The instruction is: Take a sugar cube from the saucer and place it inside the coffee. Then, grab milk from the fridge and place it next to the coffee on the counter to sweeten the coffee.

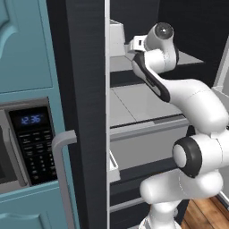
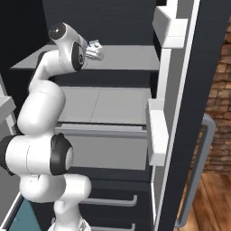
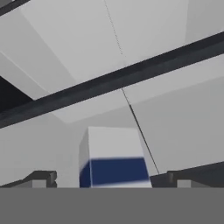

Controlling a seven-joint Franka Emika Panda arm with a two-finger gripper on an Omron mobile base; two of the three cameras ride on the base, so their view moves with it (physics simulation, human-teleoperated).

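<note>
Milk [image 3: 114, 159]: sitting on a fridge [image 1: 85, 89] shelf, directly between the released end effector's [image 3: 109, 180] spread fingertips. Step: fetching milk. Next move is calling for clenching, then lifting out.

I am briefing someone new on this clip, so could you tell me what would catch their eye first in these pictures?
The white arm reaches deep into the open fridge, its hand up at an upper pale grey shelf. In the hand view, the milk, white with a blue band, sits right between the widely spread fingers, not yet gripped. To the fridge's left, a black microwave with a lit clock is set into the teal cabinets.
</note>
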